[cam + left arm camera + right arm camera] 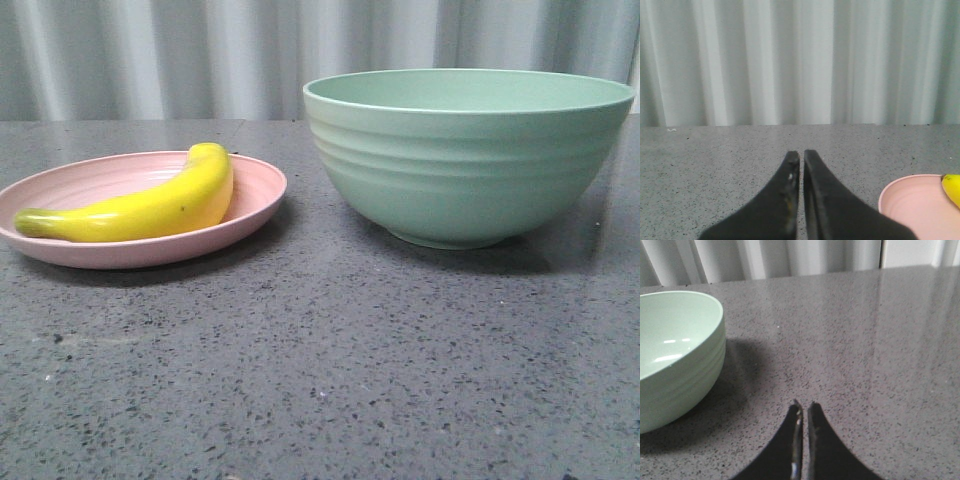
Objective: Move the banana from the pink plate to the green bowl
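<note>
The yellow banana [150,205] lies in the pink plate [255,195] at the left of the front view. The green bowl [468,155] stands upright to the plate's right, empty as far as I can see. Neither gripper shows in the front view. In the left wrist view my left gripper [801,156] is shut and empty above the table, with the plate's rim [890,192] and the banana's tip [952,187] off to one side. In the right wrist view my right gripper [804,406] is shut and empty, apart from the bowl [677,360].
The dark grey speckled table [320,370] runs to a pale corrugated wall [150,55] at the back. A gap of bare table lies between plate and bowl.
</note>
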Available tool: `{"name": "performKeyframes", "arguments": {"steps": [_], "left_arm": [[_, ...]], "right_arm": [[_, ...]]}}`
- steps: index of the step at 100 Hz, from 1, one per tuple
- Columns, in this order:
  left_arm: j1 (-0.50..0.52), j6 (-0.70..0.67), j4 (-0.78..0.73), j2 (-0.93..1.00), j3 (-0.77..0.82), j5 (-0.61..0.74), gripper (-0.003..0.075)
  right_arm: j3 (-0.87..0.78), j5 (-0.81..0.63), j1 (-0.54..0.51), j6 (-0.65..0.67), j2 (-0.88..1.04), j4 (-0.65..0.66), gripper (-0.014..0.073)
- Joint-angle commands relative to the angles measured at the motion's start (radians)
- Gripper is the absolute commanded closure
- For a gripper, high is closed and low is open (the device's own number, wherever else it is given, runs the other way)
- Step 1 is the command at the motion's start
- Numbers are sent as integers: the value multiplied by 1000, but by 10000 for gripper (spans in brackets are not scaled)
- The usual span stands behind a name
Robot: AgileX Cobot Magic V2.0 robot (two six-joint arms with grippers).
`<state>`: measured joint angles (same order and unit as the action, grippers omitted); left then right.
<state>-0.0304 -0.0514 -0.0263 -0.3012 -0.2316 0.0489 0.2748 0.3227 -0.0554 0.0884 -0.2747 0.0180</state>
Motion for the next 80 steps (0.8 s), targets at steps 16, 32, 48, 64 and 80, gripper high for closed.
{"name": "performKeyframes", "arguments": {"steps": [16,32,48,64,80], "left_arm": [[-7,-6,0,-102,-43,142,671],[-7,-6,0,-126,-43,174,431],[-7,-8,0,-146,-43,218,290],[-13,-8,0,-180,-65,203,289],[-73,-8,0,-244,-142,106,289]], "right_arm": [[42,-96,-4,-2,-58,-12,655],[42,-106,-4,-2,-58,-12,655],[42,-106,-4,-2,-62,-12,655],[42,-115,-4,-2,-62,-18,655],[42,-115,-4,-2,-62,-18,655]]}}
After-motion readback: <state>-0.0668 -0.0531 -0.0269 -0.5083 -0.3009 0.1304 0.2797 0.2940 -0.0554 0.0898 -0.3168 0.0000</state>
